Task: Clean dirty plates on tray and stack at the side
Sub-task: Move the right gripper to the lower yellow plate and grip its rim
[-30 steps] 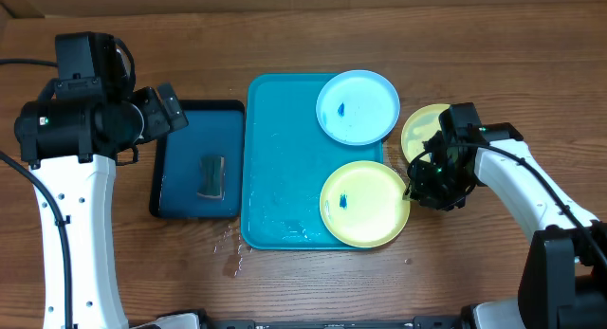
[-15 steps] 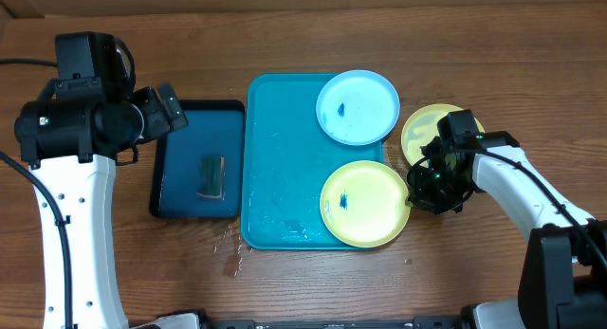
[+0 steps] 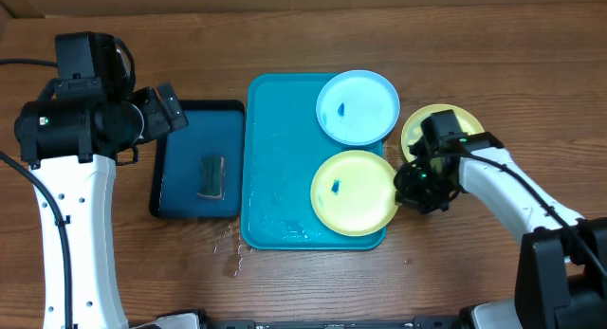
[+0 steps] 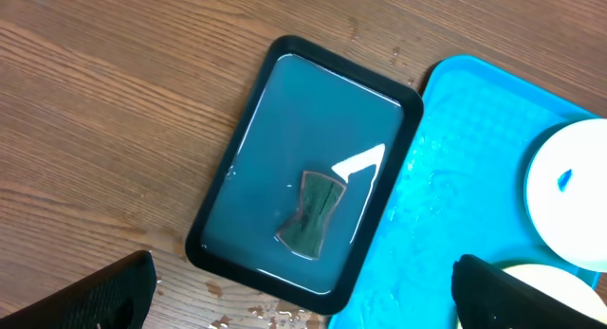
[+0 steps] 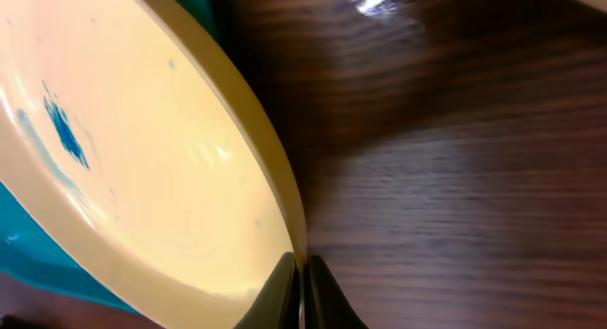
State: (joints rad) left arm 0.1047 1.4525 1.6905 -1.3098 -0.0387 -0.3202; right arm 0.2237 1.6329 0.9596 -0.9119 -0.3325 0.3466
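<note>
Since a second ago the near yellow-green plate point(image 3: 354, 192) has shifted left and slightly toward the far side of the turquoise tray point(image 3: 275, 158). It overhung the tray's right rim before; now it lies almost wholly inside it, with only its right edge at the rim. The right end effector point(image 3: 403, 184) has travelled left with it and has gone from partly open to closed. The wrist view shows its two fingertips point(image 5: 285, 289) pinched together on the thin right rim of that plate point(image 5: 142, 149), over bare table point(image 5: 455, 177). The blue smear sits on the plate's pale centre, well away from the pinch. The light blue plate point(image 3: 358, 106), also smeared, keeps its place at the tray's far right corner, just beside the gripped plate. The other yellow-green plate point(image 3: 427, 130) rests on the table to the right of the tray, partly hidden behind the right arm. The left end effector point(image 4: 303, 296) has not moved. It hangs wide open and holds nothing, above the dark blue tray point(image 4: 285, 139), in which a dark pad point(image 4: 311, 211) lies.
</note>
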